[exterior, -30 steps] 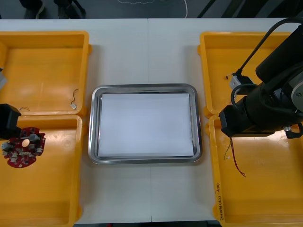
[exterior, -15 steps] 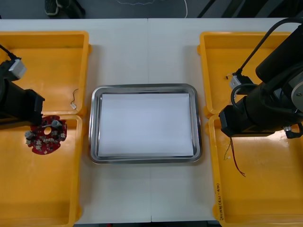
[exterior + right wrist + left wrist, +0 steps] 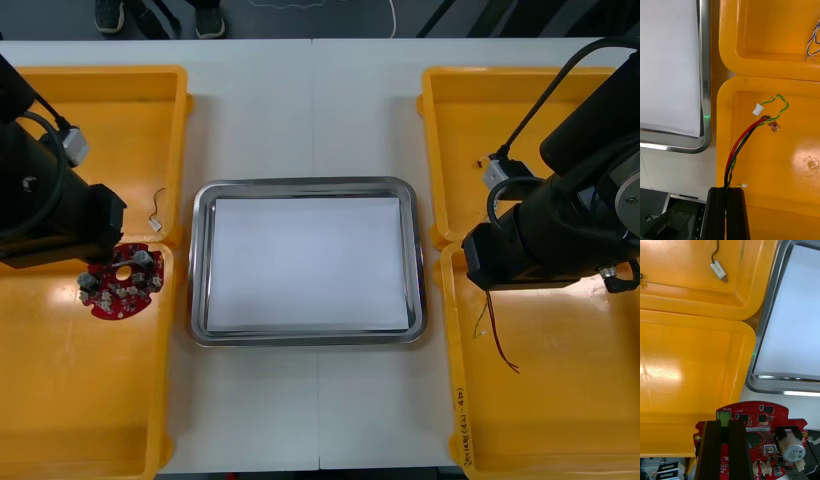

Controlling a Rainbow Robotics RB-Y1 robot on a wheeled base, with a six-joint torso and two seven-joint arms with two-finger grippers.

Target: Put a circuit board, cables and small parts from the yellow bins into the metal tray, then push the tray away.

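At the table's left side, seen from above, the left arm (image 3: 45,205) reaches over the two bins there. The round red circuit board (image 3: 122,283) sticks out from under it, above the far corner of the near left bin (image 3: 80,400). The board is close beside the tray (image 3: 300,184) but not over it. The tray sits in the middle of the table (image 3: 300,90), shiny at the rim and white inside. A thin black cable (image 3: 157,213) lies in the far left bin (image 3: 100,140). On the other side the right arm (image 3: 545,245) hangs across the seam between the far right bin (image 3: 470,120) and the near right bin (image 3: 570,400). A red and yellow cable (image 3: 497,340) trails from under it into the near one.

From the right wrist, the right gripper (image 3: 727,210) is closed on that cable, its fingers nearly together with the strands pinched between them. The cable runs away from the fingers over the near right bin and ends at a white plug (image 3: 757,109). A blue and white cable (image 3: 812,39) lies in the far right bin, and the tray's corner is just beside both bins.

From the left wrist, the left gripper (image 3: 725,450) is clamped on the green connector on the board's face, its fingers held apart by the connector. Beyond the board are the near left bin and the tray's near corner.
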